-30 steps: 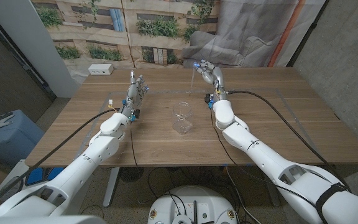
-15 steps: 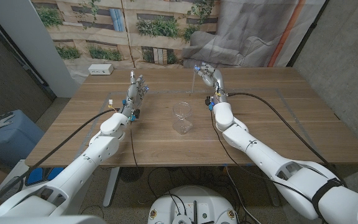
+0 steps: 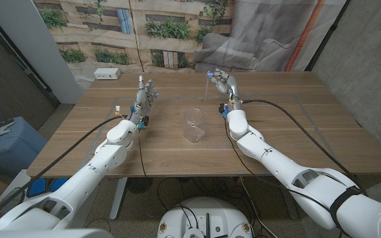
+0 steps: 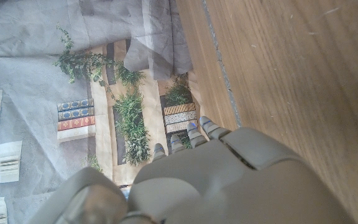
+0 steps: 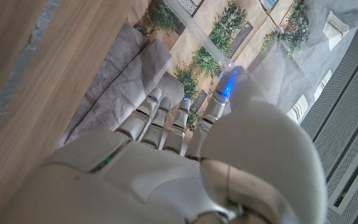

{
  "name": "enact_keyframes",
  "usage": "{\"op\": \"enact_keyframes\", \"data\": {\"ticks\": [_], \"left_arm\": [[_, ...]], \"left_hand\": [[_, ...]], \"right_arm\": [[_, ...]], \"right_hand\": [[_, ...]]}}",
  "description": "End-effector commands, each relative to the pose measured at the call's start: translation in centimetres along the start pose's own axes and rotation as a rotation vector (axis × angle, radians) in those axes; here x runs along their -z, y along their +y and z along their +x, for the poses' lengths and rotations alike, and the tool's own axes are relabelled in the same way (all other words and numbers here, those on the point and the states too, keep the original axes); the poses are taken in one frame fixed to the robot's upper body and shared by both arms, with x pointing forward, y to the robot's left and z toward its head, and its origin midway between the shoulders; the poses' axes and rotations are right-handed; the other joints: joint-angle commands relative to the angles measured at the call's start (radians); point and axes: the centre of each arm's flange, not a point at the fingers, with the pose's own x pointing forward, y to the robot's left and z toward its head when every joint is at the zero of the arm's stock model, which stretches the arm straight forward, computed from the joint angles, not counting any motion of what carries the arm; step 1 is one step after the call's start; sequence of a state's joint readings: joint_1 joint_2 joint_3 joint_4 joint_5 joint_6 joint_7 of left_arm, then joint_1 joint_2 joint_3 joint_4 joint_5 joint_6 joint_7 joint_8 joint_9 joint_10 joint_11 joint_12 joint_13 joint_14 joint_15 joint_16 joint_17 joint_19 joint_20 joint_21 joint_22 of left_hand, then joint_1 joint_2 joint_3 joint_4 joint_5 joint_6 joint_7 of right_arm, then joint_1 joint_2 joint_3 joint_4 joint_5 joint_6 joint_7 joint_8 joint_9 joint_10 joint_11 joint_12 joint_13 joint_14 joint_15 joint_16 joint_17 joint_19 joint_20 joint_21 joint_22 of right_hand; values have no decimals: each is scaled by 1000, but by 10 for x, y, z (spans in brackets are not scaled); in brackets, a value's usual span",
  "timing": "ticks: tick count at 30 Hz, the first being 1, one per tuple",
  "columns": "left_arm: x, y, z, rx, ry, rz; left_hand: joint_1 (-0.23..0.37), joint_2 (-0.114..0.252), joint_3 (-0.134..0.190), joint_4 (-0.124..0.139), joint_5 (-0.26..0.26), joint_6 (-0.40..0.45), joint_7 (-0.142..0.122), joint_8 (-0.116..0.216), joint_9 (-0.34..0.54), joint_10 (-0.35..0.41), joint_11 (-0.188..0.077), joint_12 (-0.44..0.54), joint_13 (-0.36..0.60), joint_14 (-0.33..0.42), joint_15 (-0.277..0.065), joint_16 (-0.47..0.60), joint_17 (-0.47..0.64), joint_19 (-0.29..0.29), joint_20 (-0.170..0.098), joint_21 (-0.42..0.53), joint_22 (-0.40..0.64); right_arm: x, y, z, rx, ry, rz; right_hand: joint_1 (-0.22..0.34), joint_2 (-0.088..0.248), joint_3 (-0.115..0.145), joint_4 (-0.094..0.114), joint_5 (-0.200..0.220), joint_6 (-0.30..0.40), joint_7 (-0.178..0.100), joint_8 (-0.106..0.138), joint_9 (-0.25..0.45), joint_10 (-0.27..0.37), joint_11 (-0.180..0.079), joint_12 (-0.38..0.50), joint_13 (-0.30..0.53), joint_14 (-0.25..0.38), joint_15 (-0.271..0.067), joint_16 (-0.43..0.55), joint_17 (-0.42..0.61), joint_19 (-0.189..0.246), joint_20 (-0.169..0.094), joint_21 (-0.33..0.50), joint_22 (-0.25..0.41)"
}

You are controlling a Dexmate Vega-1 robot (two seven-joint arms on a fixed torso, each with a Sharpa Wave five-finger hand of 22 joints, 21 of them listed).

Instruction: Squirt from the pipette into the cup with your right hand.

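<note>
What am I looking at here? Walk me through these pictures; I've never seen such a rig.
It is a two-armed robot at a wooden table. The wide picture comes from a camera on its head; the other two come from cameras on its wrists, looking along the backs of its hands. The right hand holds a thin clear pipette, also seen in its wrist view. The left hand holds nothing, fingers straight. A clear cup stands mid-table, and a white box lies at the far edge.

a clear plastic cup (image 3: pixel 194 125) is standing upright near the middle of the wooden table, open mouth up. a thin, clear pipette (image 3: pixel 208 88) is hanging nearly upright off the table, well behind the cup and slightly to the right, its upper end sitting in the right hand (image 3: pixel 223 83).
</note>
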State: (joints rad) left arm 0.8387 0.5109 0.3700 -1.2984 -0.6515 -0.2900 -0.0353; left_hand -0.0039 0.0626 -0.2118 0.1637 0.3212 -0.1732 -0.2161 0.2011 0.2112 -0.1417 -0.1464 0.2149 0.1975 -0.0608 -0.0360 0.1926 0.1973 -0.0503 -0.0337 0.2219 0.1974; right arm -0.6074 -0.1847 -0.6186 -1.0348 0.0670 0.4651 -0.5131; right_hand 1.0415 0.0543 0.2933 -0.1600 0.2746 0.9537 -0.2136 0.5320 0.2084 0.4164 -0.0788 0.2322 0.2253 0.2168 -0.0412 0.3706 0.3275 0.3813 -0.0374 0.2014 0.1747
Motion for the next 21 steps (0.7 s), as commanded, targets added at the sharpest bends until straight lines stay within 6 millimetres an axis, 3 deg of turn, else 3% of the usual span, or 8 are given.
{"op": "enact_keyframes", "data": {"ticks": [1,21], "left_arm": [[0,0,0,0,0,0],[0,0,0,0,0,0]], "left_hand": [[1,42,-6,1,5,-7,-6,6,2,-6,-4,4,5,-9,-115,6,2,-7,-91,5,2],[1,42,-6,1,5,-6,-6,6,2,-6,-2,4,5,-9,-114,6,2,-7,-91,5,2]], "right_arm": [[2,-1,-1,0,-1,-14],[3,-2,-1,-10,6,-26]], "right_hand": [[7,8,-5,-1,4,-11,-2,-6,3,-8,-1,-3,3,-2,-95,6,1,4,0,6,2],[1,0,-18,0,2,-59,-3,-26,5,-37,2,-14,4,-22,-81,-4,1,-6,8,2,2]]}}
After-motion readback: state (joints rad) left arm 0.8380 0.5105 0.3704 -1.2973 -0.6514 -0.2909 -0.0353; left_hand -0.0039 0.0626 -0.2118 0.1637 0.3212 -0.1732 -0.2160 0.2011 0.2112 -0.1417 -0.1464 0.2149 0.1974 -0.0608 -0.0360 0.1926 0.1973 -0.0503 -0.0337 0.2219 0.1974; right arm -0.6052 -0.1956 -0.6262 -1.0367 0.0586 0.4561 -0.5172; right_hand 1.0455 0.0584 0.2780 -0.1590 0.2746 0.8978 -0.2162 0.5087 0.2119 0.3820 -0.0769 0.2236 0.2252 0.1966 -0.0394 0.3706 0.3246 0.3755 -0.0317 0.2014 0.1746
